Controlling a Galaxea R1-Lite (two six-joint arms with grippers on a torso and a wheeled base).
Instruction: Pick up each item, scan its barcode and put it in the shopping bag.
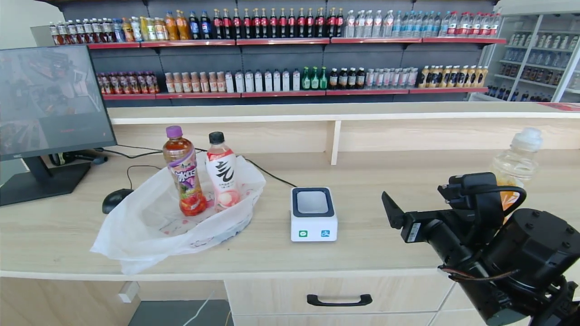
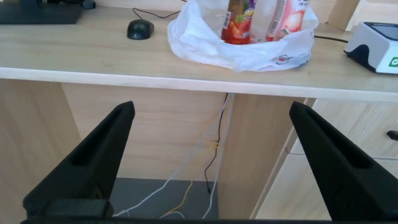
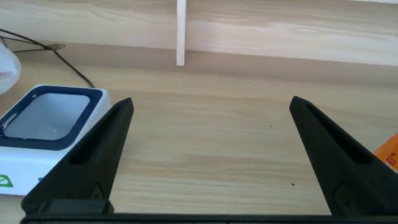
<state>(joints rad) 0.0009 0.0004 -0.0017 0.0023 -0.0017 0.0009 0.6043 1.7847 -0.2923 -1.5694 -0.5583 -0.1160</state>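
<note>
Wood counter [image 1: 362,181], R gripper [image 3: 211,106] above it, L gripper [image 2: 211,109] below edge, fingers [image 2: 93,155] apart

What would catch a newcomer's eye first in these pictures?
A purple-capped bottle and a black-capped bottle stand upright in the white shopping bag at the left of the counter. The white scanner sits at centre. At the right, the open right gripper hovers near a clear bottle of orange drink.

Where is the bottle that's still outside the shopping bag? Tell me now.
In the head view, the white-capped bottle stands upright on the counter's right side, far right of the scanner, partly behind the right arm.
</note>
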